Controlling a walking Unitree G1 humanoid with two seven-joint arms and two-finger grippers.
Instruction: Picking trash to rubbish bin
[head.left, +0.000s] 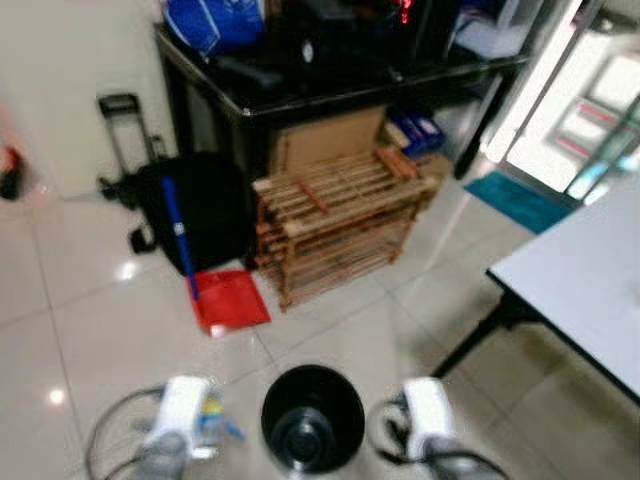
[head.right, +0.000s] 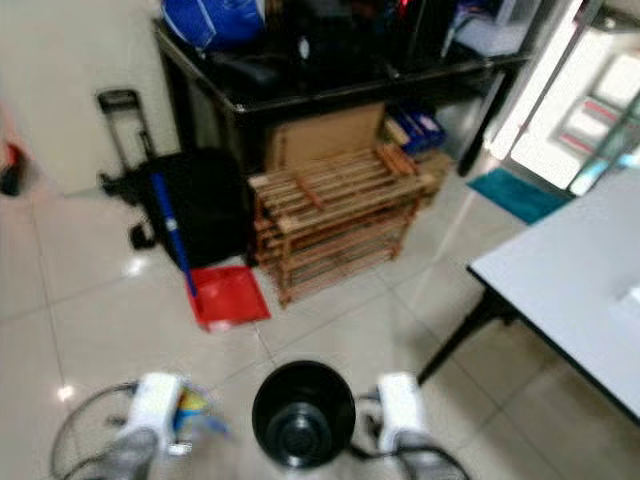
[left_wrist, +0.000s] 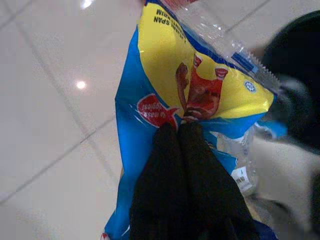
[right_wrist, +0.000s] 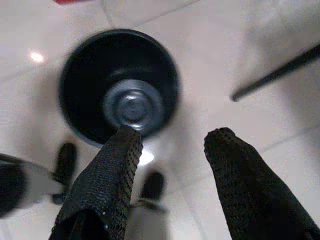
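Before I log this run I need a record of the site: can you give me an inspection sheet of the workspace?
Surface: glossy white floor tiles.
Job's things: black rubbish bin between the arms; blue-and-yellow snack wrapper.
Clutter: red dustpan with blue handle, wooden rack, black bag, cardboard.
Grippers: left gripper shut on the wrapper; right gripper open to the right of the bin.
Cables: grey loop at the left arm.
Surroundings: dark desk, white table, teal mat.

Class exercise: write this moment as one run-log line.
left tool: shut on snack wrapper | right tool: open, to the right of black rubbish bin | bin between both arms | wrapper not yet dropped
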